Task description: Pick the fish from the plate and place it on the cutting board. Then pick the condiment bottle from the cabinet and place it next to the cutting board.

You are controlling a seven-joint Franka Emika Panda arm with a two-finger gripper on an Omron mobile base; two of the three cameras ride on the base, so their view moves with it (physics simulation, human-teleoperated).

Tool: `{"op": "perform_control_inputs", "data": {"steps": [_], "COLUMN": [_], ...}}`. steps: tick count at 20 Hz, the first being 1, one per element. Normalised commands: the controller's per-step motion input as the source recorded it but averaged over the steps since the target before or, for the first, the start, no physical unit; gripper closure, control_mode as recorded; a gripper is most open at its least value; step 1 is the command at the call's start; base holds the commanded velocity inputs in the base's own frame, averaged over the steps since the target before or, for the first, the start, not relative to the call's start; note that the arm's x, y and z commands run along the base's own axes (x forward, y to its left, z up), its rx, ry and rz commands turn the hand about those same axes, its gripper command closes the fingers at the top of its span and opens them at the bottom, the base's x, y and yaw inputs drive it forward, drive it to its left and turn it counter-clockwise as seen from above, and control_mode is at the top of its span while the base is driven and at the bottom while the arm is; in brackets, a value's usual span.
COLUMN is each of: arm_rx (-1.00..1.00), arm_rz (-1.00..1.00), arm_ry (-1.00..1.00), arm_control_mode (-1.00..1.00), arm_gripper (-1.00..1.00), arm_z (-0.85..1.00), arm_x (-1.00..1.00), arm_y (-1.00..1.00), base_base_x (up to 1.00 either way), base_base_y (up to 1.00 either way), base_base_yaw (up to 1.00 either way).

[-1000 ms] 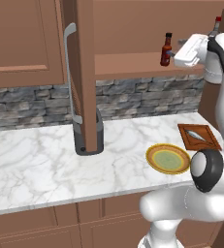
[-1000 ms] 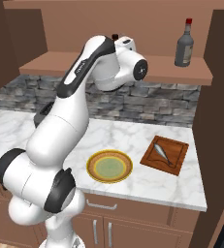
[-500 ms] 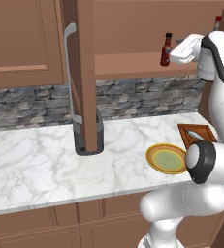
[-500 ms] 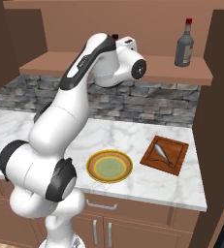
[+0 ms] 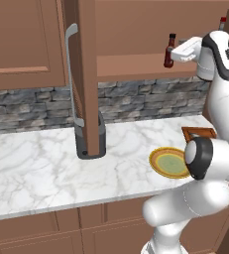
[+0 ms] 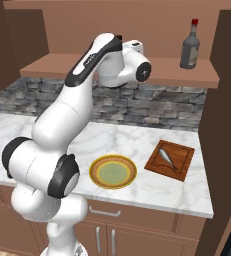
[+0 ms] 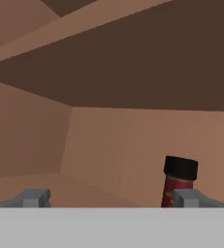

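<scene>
While the fish [image 6: 166, 156] lies on the cutting board [image 6: 184, 165], the wide-open, empty gripper [image 7: 111, 197] faces the condiment bottle [image 7: 177, 187] upright on the cabinet [image 5: 31, 44] shelf; probably light, rigid, slick glass, best grasped mid-body.

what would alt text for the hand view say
Inside the brown wooden cabinet, a dark-red condiment bottle with a black cap stands on the shelf, just beyond the right of the gripper's two open grey fingers.
</scene>
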Motion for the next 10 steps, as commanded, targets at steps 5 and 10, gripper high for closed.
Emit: {"op": "perform_control_inputs", "data": {"steps": [5,10], "arm_rx": [0.01,0.01], "arm_rz": [-0.02,0.00], "arm_ry": [0.00,0.00], "arm_control_mode": [-1.00,-1.00], "arm_gripper": [-1.00,-1.00], "arm_z": [0.00,0.00], "arm_x": [0.20,0.19], "arm_y": [-0.16,-0.06], "base_base_x": [0.00,0.00], "base_base_y": [0.00,0.00], "base_base_yaw": [0.00,0.00]}}
